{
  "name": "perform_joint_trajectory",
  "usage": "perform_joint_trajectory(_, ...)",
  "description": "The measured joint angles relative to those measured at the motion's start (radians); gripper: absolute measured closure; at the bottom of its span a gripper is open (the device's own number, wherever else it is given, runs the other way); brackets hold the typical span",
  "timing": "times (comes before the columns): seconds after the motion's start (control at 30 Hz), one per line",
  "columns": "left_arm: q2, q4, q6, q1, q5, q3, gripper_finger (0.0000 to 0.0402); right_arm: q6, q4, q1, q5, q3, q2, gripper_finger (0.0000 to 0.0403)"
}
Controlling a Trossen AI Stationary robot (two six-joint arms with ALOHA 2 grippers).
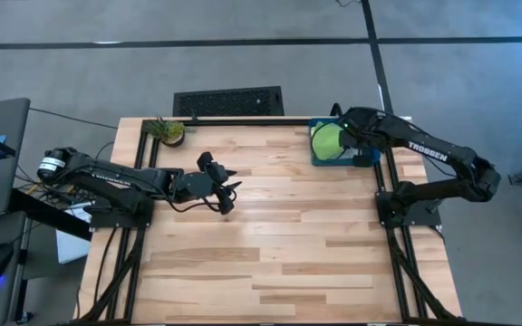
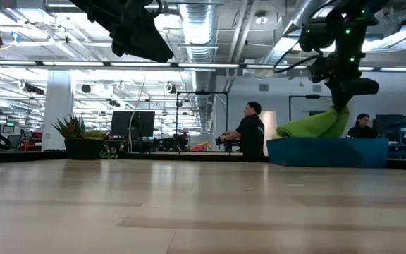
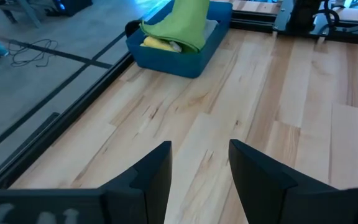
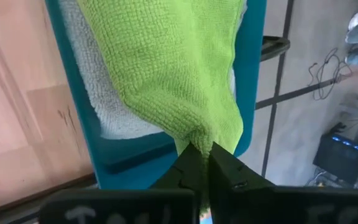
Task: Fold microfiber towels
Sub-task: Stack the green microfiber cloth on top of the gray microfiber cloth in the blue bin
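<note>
While pinched, green towel (image 4: 166, 74) overhangs bin (image 4: 253, 74).

Two dark jointed arms, white TROSSEN lettering on right arm (image 1: 427, 150), black angular fingers (image 3: 151, 174), green indicator lights

Open-plan office/lab: monitors (image 2: 132, 124), seated people (image 2: 249, 130), exposed ceiling ducts (image 2: 199, 28).

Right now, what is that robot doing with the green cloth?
The right gripper is pinching a corner of the lime green towel over the blue bin at the far right corner of the table. Part of the towel is lifted and part drapes into the bin, over a grey towel and a yellow towel. The left gripper hangs open above the bare table, waiting. Nothing lies out for folding.
</note>
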Motion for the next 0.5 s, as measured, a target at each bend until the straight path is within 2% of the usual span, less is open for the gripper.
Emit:
perform_joint_trajectory(0.23,0.000,0.000,0.000,0.000,0.000,0.000,0.0248,0.011,0.007,0.002,0.013,0.000,0.000,0.0326)
perform_joint_trajectory(0.5,0.000,-0.006,0.000,0.000,0.000,0.000,0.0248,0.057,0.005,0.001,0.218,0.001,0.000,0.0220)
